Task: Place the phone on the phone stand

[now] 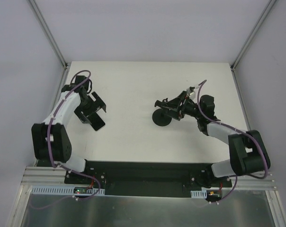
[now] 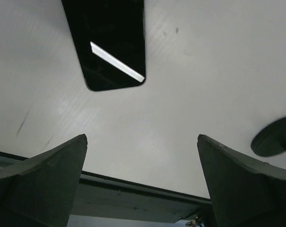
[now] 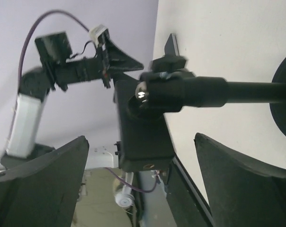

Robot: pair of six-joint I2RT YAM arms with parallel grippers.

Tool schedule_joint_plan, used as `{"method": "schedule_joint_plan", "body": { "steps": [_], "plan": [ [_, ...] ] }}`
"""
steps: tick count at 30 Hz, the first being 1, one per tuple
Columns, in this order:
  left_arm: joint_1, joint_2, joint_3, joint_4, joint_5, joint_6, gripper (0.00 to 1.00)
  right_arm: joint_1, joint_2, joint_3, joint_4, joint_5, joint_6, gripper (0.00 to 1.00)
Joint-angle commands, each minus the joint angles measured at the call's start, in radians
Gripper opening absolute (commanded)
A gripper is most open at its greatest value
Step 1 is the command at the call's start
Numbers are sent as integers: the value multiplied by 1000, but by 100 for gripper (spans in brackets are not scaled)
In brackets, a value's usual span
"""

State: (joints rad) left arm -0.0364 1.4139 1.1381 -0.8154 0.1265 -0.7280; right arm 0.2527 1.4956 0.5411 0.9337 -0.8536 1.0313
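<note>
White table [image 1: 133, 85]: phone [image 2: 112, 42] flat before spread-open left gripper [image 2: 142, 139], right gripper [image 3: 140, 137] gaping at phone stand [image 3: 218, 92]; pickup seemingly pending, next descend, pinch edges.

- A white worktop [image 1: 133, 90] fills the middle, with faint dark scuffs [image 2: 22, 124] on its surface.
- Pale walls [image 1: 147, 28] enclose it, with slanting metal struts [image 1: 48, 33] at the back corners.
- A black strip [image 1: 143, 172] lines its near edge, and a shiny metal sheet [image 1: 143, 210] lies nearer still.
</note>
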Motion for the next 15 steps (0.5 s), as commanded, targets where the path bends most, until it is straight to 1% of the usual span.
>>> {"method": "schedule_joint_plan", "body": {
  "steps": [1,2,5,6,7,8,9,11,15],
  "plan": [
    [10,196,150,-217,-182,64,99,-6,-223,147,-628,13,-405,96],
    [12,250,167,-217,-215,88,99,-9,-239,163,-689,21,-446,96],
    [26,336,221,-208,-289,110,99,-29,-299,160,-765,14,-476,96],
    [30,359,250,-206,-291,117,99,-29,-316,157,-785,21,-487,96],
    [58,381,262,-200,-285,125,99,-30,-352,151,-827,27,-510,96],
    [69,422,275,-183,-274,146,99,-32,-369,145,-837,31,-514,96],
    [88,439,297,-174,-236,160,99,-33,-388,138,-839,31,-513,96],
    [96,470,313,-148,-209,200,99,-38,-432,125,-851,30,-519,96],
    [96,500,327,-108,-249,223,99,-44,-477,128,-900,40,-545,96]
  ]
}}
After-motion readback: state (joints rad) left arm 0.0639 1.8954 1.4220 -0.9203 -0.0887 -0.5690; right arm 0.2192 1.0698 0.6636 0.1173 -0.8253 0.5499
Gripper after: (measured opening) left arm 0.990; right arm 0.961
